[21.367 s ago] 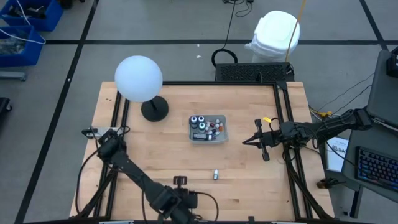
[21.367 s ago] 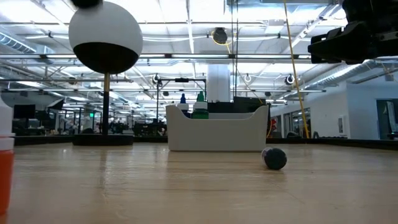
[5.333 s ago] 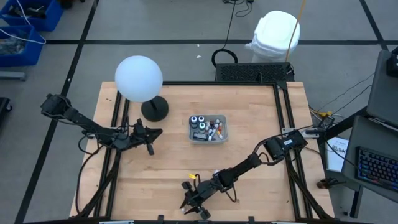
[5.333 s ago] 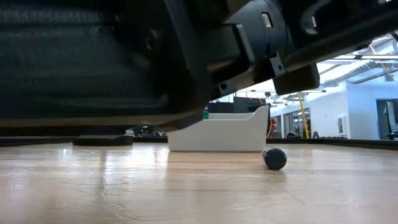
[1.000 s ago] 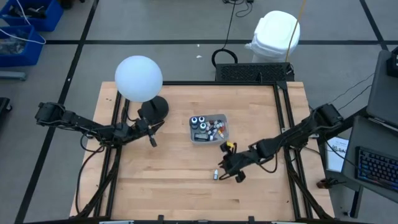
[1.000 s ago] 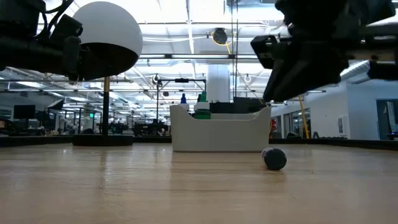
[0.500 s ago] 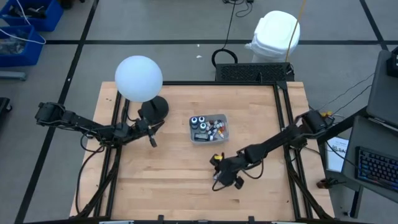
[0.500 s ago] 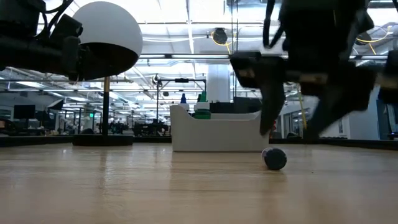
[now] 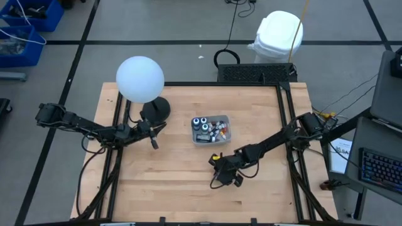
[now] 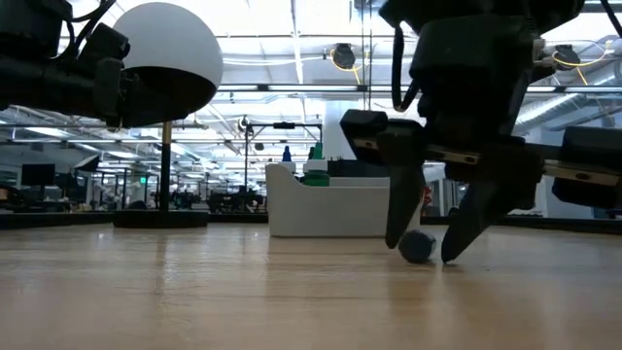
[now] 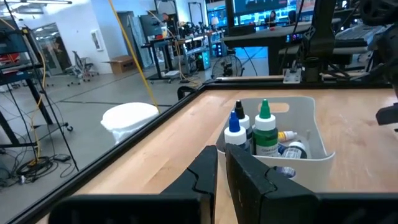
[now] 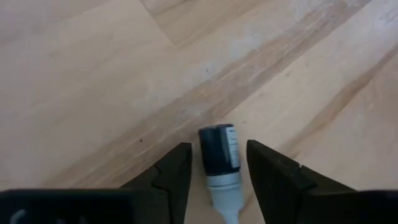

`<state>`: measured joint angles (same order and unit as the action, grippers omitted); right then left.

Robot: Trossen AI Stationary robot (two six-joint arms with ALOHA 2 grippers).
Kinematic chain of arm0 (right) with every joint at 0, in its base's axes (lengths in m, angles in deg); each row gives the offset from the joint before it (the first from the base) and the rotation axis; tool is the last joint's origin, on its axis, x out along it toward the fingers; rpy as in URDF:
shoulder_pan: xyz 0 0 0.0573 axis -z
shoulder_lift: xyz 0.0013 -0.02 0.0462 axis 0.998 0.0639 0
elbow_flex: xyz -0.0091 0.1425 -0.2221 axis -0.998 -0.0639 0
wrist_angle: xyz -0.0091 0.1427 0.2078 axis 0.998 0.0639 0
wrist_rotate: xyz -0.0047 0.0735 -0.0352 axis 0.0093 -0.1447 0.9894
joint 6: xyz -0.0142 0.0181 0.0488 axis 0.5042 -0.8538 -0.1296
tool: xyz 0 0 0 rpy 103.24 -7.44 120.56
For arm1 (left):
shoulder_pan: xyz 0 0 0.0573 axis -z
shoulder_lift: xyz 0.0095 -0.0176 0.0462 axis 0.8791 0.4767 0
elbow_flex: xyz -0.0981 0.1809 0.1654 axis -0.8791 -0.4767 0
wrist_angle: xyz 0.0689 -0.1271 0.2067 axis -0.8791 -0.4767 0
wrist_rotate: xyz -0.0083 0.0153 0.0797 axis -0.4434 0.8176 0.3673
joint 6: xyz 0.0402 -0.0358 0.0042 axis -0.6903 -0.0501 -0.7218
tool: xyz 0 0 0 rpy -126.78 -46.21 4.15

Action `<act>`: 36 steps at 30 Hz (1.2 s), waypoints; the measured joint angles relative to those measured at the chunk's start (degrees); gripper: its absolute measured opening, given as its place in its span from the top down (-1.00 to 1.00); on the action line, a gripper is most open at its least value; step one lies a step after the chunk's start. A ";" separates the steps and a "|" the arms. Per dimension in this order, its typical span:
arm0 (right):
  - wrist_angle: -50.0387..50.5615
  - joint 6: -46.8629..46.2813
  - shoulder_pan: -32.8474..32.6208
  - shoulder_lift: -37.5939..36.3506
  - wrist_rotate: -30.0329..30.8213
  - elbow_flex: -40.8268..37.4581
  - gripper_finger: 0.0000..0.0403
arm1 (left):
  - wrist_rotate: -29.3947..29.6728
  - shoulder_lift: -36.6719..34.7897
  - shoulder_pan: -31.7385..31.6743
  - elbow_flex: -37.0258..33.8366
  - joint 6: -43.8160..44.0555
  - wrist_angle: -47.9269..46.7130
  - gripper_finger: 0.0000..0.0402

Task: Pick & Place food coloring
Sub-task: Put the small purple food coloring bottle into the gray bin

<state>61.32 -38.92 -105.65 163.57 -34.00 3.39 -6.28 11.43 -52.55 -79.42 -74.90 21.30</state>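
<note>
From above, the right gripper (image 9: 218,177) reaches low over the pale wooden table (image 9: 163,182), on the near side of the pale grey rectangular tray (image 9: 210,129) packed with small white-capped food coloring bottles (image 9: 215,131); the thing under it is hidden here. The left gripper (image 9: 152,133) waits beside the black base of the white globe lamp (image 9: 140,79), well apart from the tray. At table height, the right gripper (image 10: 420,243) stands with its two dark fingers (image 10: 401,219) spread, tips down near the wood, and a small dark blue bottle lying on its side (image 10: 418,246) sits between them, with the tray (image 10: 335,208) behind. In the left wrist view, the left gripper (image 11: 221,173) has its jaws nearly closed, and ahead of them stands the tray (image 11: 305,124) with upright blue and green bottles (image 11: 265,129). In the right wrist view, the dark blue bottle (image 12: 220,156) lies lengthwise in the gap between the spread jaws of the right gripper (image 12: 217,163), with a narrow gap to each finger, not pinched.
</note>
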 joint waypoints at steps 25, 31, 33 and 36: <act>-9.31 4.93 0.55 -6.62 29.18 3.10 0.70 | -3.66 1.38 3.46 12.28 8.25 -12.50 0.79; -22.18 16.49 0.85 -7.59 37.93 3.47 0.68 | -4.90 14.10 4.81 18.65 8.37 -10.45 0.69; -23.41 18.20 1.27 -7.53 38.81 3.45 0.67 | -6.78 18.95 4.93 21.28 6.84 -7.92 0.57; -23.51 18.49 2.36 -7.58 39.84 3.45 0.68 | -10.33 24.45 4.91 25.83 5.06 -6.35 0.34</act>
<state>37.81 -20.43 -103.29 156.00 5.84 6.84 -16.61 35.87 -47.64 -53.58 -69.85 14.95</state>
